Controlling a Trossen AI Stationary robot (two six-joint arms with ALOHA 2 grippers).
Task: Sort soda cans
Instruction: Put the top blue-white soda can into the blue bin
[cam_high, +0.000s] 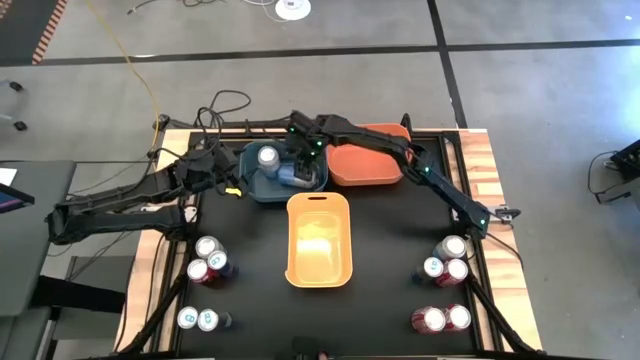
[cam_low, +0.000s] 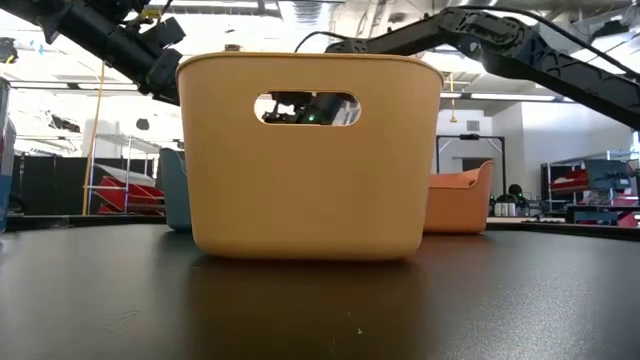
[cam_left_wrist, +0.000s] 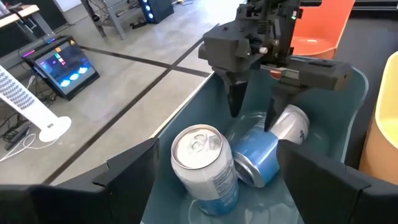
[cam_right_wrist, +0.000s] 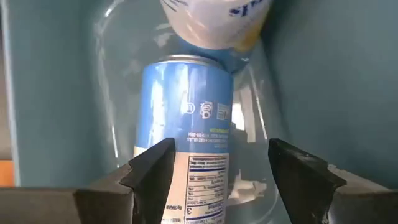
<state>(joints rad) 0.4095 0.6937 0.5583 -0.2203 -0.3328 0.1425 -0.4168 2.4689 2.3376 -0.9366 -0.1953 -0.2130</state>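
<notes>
A blue bin (cam_high: 318, 182) at the table's far side holds two soda cans. A white can with blue marks (cam_left_wrist: 205, 163) stands upright. A blue can (cam_right_wrist: 189, 121) lies on its side on the bin's floor. My right gripper (cam_right_wrist: 221, 149) hangs open just above the blue can, fingers on either side, apart from it. It also shows over the bin (cam_left_wrist: 254, 118). My left gripper (cam_left_wrist: 217, 148) is open at the bin's left rim (cam_high: 232, 185). More cans stand on the table in left (cam_high: 207, 258) and right (cam_high: 448, 260) groups.
A yellow bin (cam_high: 320, 275) stands in the table's middle and fills the low view (cam_low: 310, 170). An orange bin (cam_high: 365, 170) sits right of the blue one, under my right arm. Two more cans (cam_high: 198, 320) stand near left, two (cam_high: 446, 319) near right.
</notes>
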